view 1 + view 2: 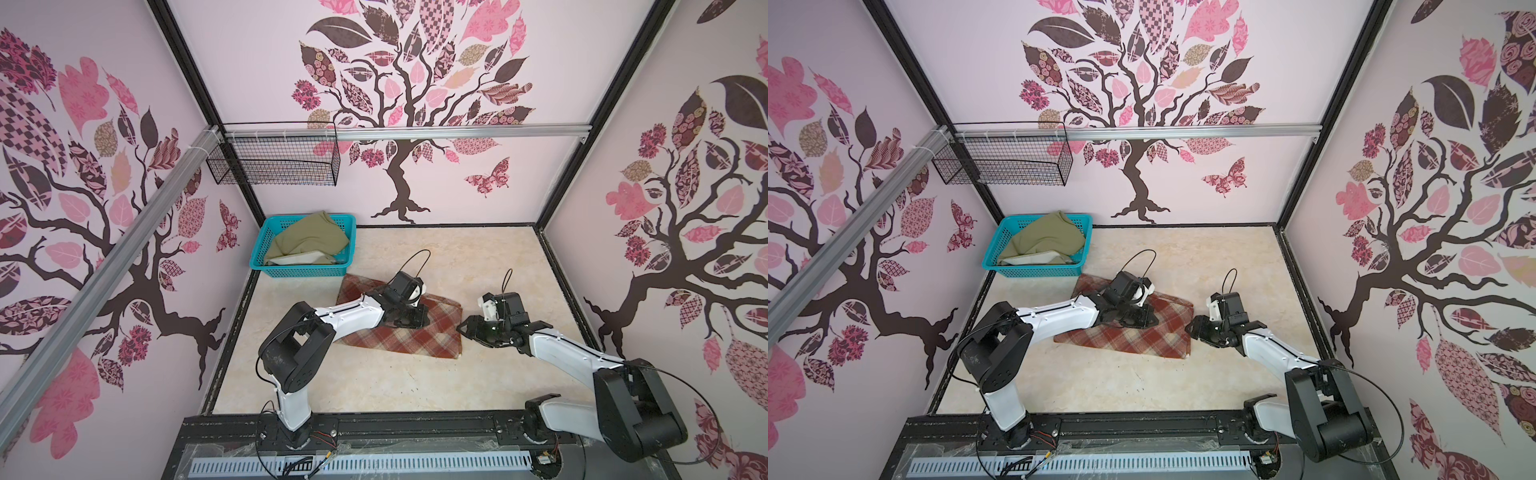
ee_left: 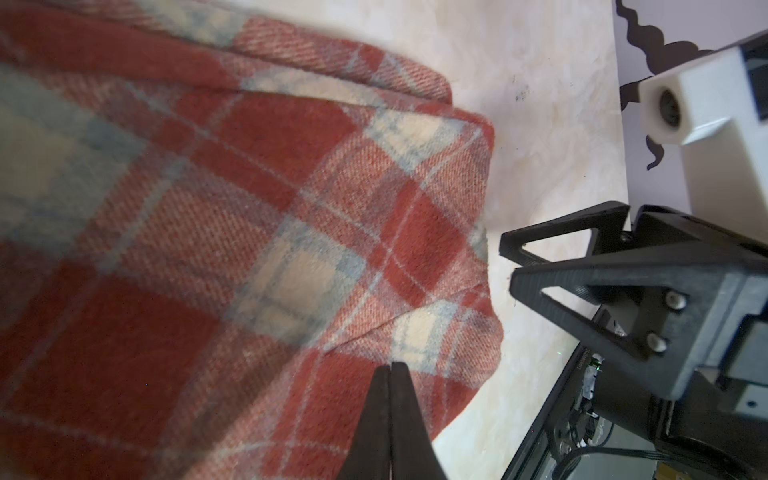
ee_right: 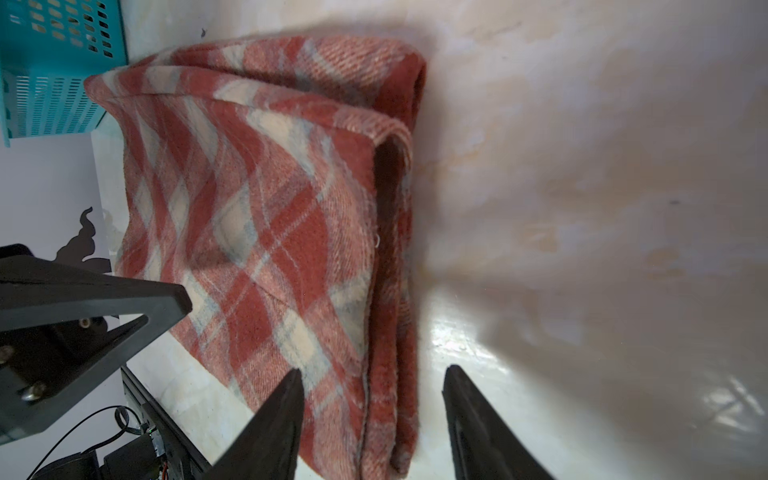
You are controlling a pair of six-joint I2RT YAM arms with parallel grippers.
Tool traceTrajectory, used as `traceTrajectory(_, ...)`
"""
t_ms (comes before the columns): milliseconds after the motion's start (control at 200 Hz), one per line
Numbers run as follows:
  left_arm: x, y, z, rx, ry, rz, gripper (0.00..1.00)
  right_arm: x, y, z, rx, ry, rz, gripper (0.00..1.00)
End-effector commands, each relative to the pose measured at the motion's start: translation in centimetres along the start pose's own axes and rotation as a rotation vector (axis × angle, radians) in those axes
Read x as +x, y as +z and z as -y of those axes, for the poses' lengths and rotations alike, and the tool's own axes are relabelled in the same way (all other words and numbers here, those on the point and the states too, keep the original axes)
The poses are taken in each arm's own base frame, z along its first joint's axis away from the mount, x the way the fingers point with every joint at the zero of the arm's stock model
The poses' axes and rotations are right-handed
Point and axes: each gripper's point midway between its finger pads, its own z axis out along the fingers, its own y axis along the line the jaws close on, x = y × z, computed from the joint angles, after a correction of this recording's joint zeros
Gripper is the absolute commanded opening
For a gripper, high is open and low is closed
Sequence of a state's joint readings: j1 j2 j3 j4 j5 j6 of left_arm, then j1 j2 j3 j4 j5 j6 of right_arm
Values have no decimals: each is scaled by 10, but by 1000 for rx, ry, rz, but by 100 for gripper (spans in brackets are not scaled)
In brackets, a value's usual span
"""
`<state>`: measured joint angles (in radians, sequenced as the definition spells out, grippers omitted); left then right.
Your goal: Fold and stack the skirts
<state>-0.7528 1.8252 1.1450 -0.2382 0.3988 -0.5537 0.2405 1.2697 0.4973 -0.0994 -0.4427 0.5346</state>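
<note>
The rust-red and cream plaid skirt (image 1: 415,340) (image 1: 1142,340) lies folded flat in the middle of the table. My left gripper (image 1: 409,320) (image 2: 390,366) is shut and empty, its tip low over the plaid cloth (image 2: 249,187) near the skirt's right end. My right gripper (image 1: 465,326) (image 3: 374,370) stands open just off the skirt's right edge, and the folded edge of the plaid skirt (image 3: 257,216) shows between its fingers, not pinched. The olive-green skirt (image 1: 309,239) (image 1: 1044,239) sits crumpled in the turquoise basket, pale lining showing.
The turquoise basket (image 1: 299,272) (image 1: 1034,272) stands at the back left corner, close to the plaid skirt's far end. A black wire basket (image 1: 274,160) hangs from the rail on the back wall. The pale marble tabletop (image 1: 374,382) is edged by a black frame.
</note>
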Motion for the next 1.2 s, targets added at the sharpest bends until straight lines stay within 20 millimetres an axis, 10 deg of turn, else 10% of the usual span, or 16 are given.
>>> traceTrajectory(0,-10,4,9,23,11,20,4,-13,3,2,22,-13,40,56)
traceTrajectory(585,-6,2,0,-12,0,21,2,-70,32,-3,68,-43,113,51)
traceTrajectory(920,-7,8,-2,-21,2,7,1,-83,36,-7,63,-60,144,7)
traceTrajectory(1195,-9,13,-2,-16,-5,2,1,-85,26,-28,58,-131,158,0)
